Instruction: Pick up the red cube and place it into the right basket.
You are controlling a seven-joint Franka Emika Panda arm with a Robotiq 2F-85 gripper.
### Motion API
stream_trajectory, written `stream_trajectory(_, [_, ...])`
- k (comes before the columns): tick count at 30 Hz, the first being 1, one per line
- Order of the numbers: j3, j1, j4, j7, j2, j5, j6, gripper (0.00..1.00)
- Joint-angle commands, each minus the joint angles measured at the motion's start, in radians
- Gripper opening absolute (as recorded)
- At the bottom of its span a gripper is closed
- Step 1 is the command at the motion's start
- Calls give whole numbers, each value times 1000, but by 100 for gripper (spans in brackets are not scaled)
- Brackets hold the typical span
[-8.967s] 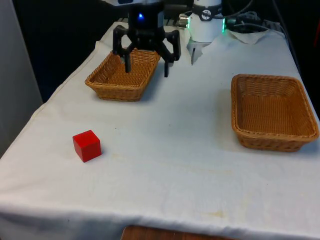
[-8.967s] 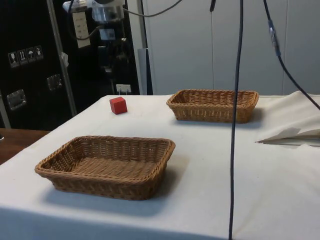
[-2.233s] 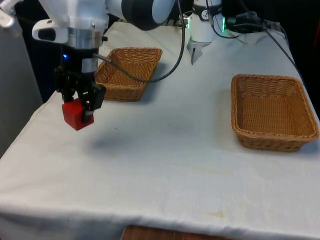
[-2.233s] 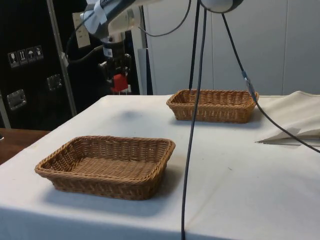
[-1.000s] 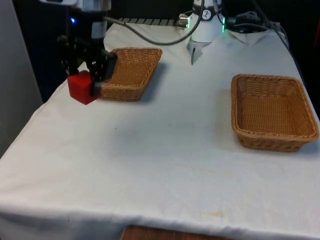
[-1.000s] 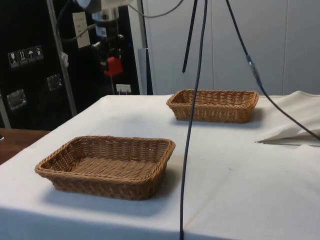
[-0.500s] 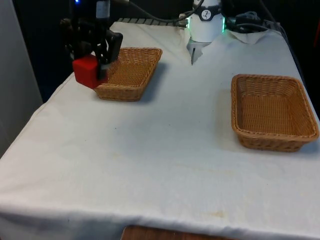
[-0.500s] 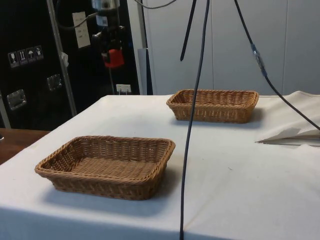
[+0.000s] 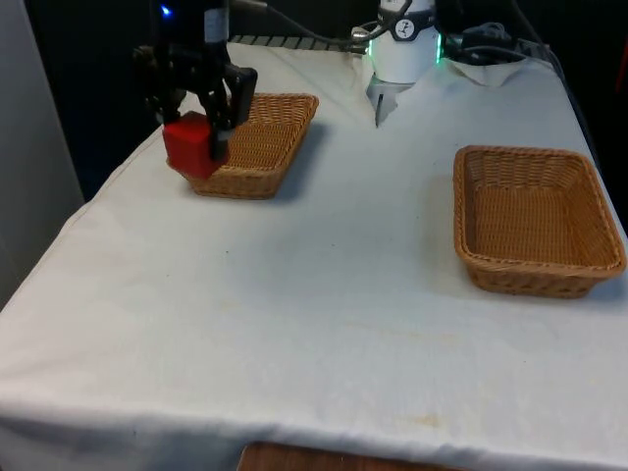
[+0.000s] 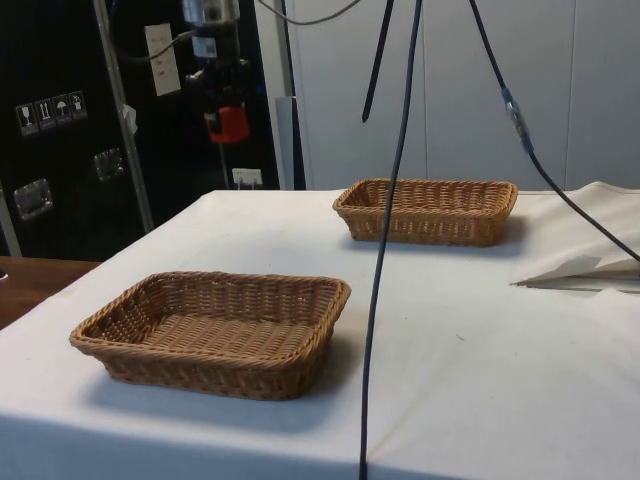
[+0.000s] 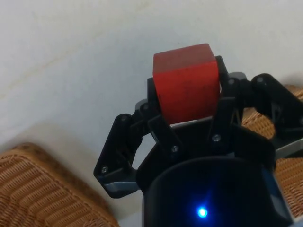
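Carrying the small red wooden cube (image 9: 189,145) clamped in the black two-finger tool (image 9: 196,137), high at the table's (image 9: 324,294) ten o'clock, needing level travel toward the rectangular wicker basket (image 9: 535,221) at three o'clock.

- The gripper (image 11: 187,118) is matte black, built of jointed link bars that fan out to each side of a rounded body.
- Small silver screws (image 11: 174,148) sit at the link pivots.
- Its fingers (image 11: 158,125) are narrow black bars.
- The wrist barrel (image 10: 210,12) above it is pale metal.
- A thin dark cable (image 10: 385,230) hangs slack from the arm; another (image 9: 294,31) trails off at about 3 o'clock from the wrist.
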Motion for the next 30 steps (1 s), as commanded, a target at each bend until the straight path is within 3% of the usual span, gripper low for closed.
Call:
stream_trajectory(1, [3,12,-27,-10,-14,9,15,7])
stream_trajectory(4, [12,21,-52,-15,-21,19,18,7])
stream_trajectory(5, [11,10,-23,-2,-4,11,0,7])
stream_trajectory(6, [14,23,-59,-17,-23,22,19,7])
stream_trajectory(13, [22,40,-107,-29,-48,28,16,7])
stream_trajectory(14, [29,25,-68,-13,-24,26,0,7])
stream_trajectory(15, [22,42,-112,-30,-52,26,15,7])
stream_trajectory(20, [18,52,-140,-37,-76,21,19,7])
stream_trajectory(21, [17,53,-144,-38,-80,20,20,7])
stream_trajectory(22, [29,33,-100,-23,-55,24,0,7])
stream_trajectory(23, [17,54,-148,-39,-83,20,21,7])
stream_trajectory(30, [17,62,-175,-44,-107,21,28,7])
